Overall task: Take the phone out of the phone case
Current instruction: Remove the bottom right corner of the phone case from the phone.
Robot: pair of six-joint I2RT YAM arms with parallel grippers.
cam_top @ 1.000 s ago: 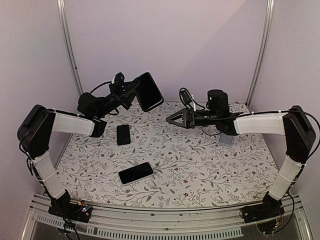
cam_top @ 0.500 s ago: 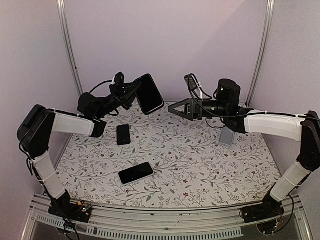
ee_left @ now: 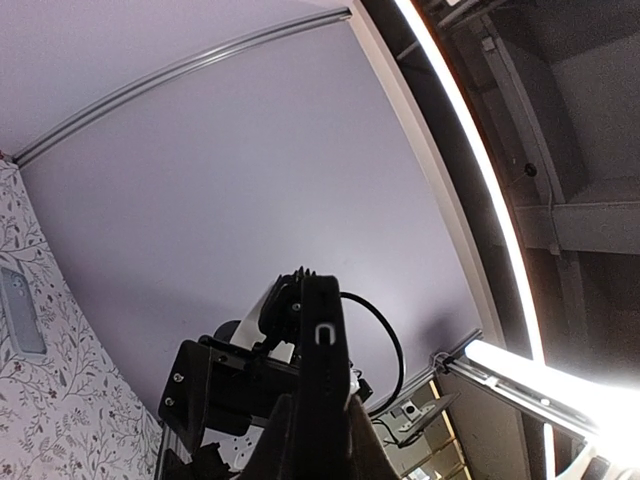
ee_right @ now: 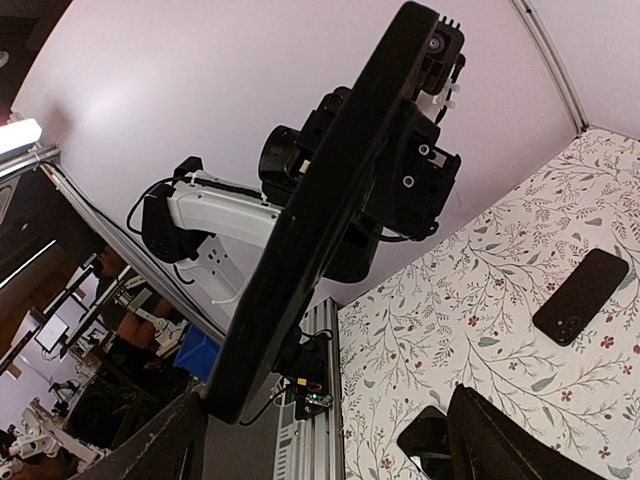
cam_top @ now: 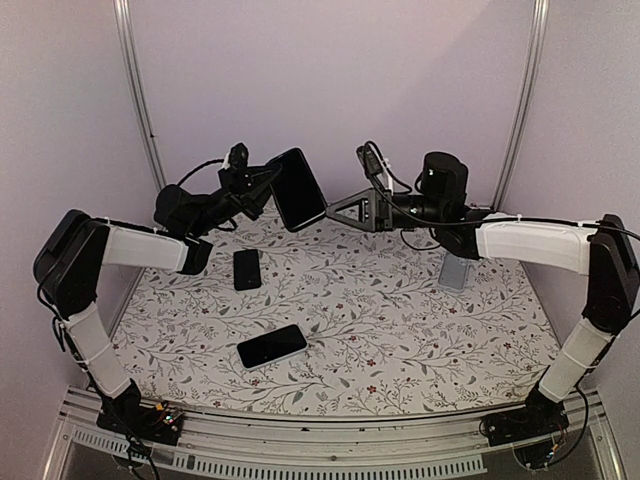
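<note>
1. Right gripper (cam_top: 335,213): jaws spread wide, nothing between them; hangs at upper centre of the top view.
2. Left gripper (cam_top: 262,186): clamped shut on the left side of the cased phone (cam_top: 298,187); holds it aloft over the floral table (cam_top: 400,330), upper centre-left of the frame.
3. From the right gripper, immediately to the left: tips just beside the cased phone's lower right edge. Touching or a hair apart, cannot tell.
4. Long axis steep in the top view, top end leaning left. Edge-on in the right wrist view (ee_right: 330,210), a dark diagonal from upper right to lower left, above the gap between the two fingers (ee_right: 185,445).
5. Judged next: right jaws to straddle that thin edge and close, pulling phone or case while the left grip anchors the other. Free arm clearly the right one.
6. Further out, flat on the table and well apart from both grippers: a small dark phone (cam_top: 247,268) and a larger phone (cam_top: 272,345).
</note>
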